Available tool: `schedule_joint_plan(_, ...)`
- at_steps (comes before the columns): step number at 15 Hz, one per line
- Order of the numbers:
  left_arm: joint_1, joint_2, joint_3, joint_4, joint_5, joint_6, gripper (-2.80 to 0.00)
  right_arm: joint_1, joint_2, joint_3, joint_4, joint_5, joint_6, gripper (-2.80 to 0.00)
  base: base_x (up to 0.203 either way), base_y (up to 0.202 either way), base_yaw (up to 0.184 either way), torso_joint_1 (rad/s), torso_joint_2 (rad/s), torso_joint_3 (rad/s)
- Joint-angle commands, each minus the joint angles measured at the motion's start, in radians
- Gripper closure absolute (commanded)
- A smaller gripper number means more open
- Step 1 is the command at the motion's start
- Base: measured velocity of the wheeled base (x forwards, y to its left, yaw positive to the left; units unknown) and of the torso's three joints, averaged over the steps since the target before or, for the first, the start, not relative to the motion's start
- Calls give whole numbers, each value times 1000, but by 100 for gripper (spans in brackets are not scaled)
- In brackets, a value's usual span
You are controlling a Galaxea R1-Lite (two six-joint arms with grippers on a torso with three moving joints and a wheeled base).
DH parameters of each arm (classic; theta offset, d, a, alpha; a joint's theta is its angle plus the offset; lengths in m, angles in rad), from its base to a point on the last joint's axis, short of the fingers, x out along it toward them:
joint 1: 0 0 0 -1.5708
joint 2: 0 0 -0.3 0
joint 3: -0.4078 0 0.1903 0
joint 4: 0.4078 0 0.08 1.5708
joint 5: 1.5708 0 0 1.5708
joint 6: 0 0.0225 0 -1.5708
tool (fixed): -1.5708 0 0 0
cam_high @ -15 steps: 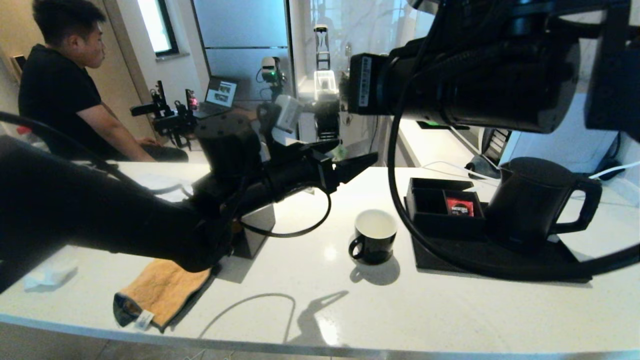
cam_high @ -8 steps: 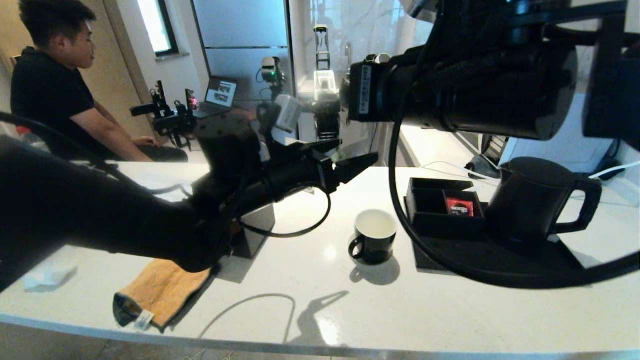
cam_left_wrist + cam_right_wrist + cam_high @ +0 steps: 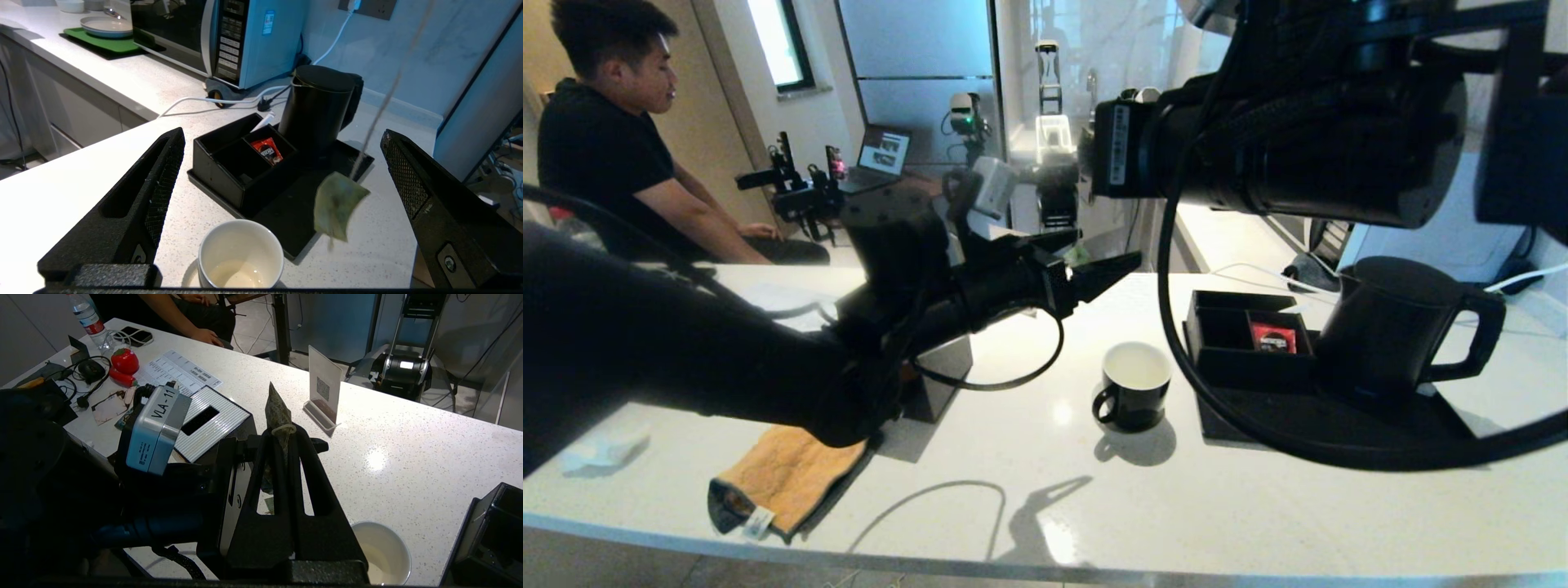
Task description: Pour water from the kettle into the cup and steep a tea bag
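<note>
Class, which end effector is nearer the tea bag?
Right. The right end effector is shut on the tea bag; the left end effector is open, its fingers flanking the bag's tag without touching it.

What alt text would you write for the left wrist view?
A tea bag's pale green tag hangs on a string between the open fingers of the left tool. The cup stands on the white counter, the black kettle on a black tray.
</note>
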Motion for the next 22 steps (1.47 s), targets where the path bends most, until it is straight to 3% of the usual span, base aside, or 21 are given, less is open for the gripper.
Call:
schedule_joint_plan(1,-2,0,1,-7,-2,-2,-280,1,0,-1,1,-1,1,0,0,0,0,0,0,0)
schedule_joint_plan(14,-2,3,1,-7,-4,1,-280,1,0,1,1,-1,1,0,0,0,0,0,0,0)
schedule_joint_plan(15,-2,3,0,-7,-4,1,0,1,0,1,0,-2,1,0,0,0,0,0,0,0)
schedule_joint_plan(22,-2,-1,1,-7,-2,-2,0,1,-1,7,0,-2,0,0,0,0,0,0,0,0)
